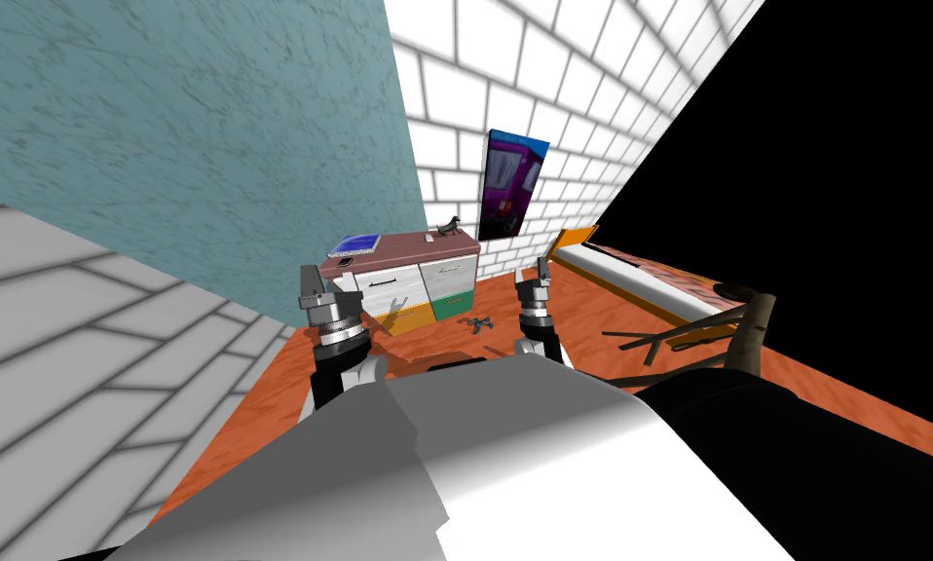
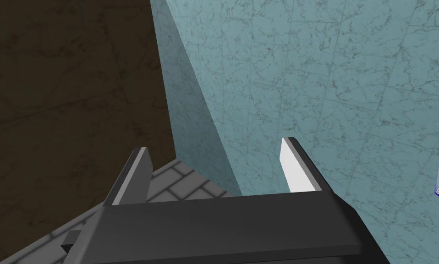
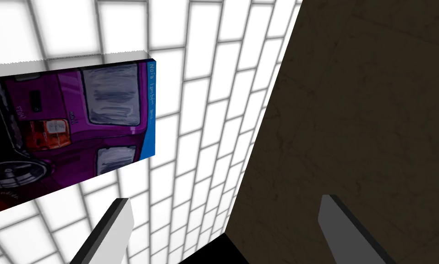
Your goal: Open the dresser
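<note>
1. Left end effector (image 2: 215, 144) held up nearest, its two fingers spread apart, gripping nothing
2. Right end effector (image 3: 225, 199) just to its right, fingers likewise apart
3. Dresser (image 1: 406, 278) stands far ahead in the corner by the teal wall (image 1: 211, 146), well apart from both, drawer fronts flush
4. Blue book (image 1: 355, 243) and dark figurine (image 1: 446, 229) rest on its top

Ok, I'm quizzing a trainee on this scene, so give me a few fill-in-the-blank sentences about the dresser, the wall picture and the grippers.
1. The left gripper and the right gripper both have their fingers ____.
2. The book lying on the dresser is ____.
3. The dresser's two lowest fronts are orange and ____.
4. The picture on the brick wall shows a ____ vehicle.
Missing words: open; blue; green; purple.
</note>
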